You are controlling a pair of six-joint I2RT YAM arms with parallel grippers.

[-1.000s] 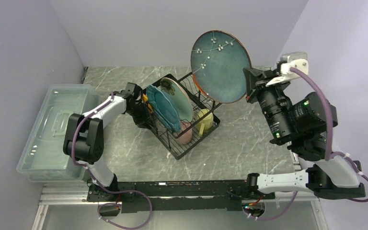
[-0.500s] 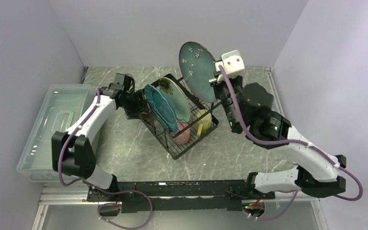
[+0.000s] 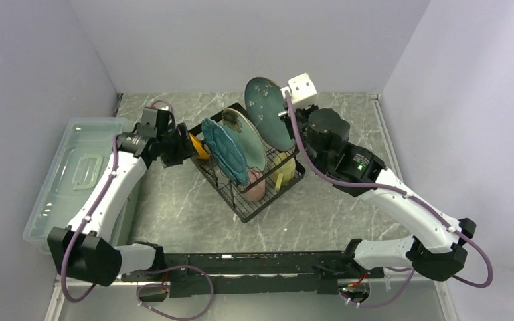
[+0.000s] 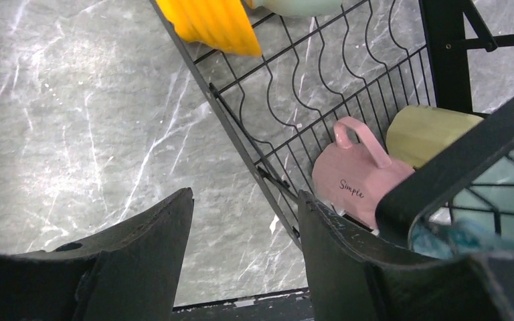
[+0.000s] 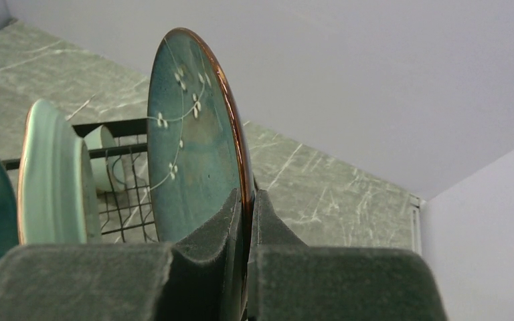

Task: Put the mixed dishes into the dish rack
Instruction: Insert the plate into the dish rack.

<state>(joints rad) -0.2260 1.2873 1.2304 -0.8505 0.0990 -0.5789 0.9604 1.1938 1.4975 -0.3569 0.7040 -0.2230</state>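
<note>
- Teal plate (image 3: pixel 268 114), overhead: my right claw (image 3: pixel 286 115) has swung it down from high up to just over the back slots of the dish rack (image 3: pixel 244 208). Seating it looks next. My left claw (image 3: pixel 186 144) has eased back from the rack's side.
- Left wrist: that claw is spread and holds nothing. The pink mug (image 4: pixel 355 177) lies in the rack beyond its right finger.
- Right wrist: the claw is clenched on the plate's rim, with the plate upright ahead of it.

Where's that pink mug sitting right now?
In the overhead view the pink mug lies inside the dish rack, at its near end, with the pale yellow mug just to the right of it.
</note>
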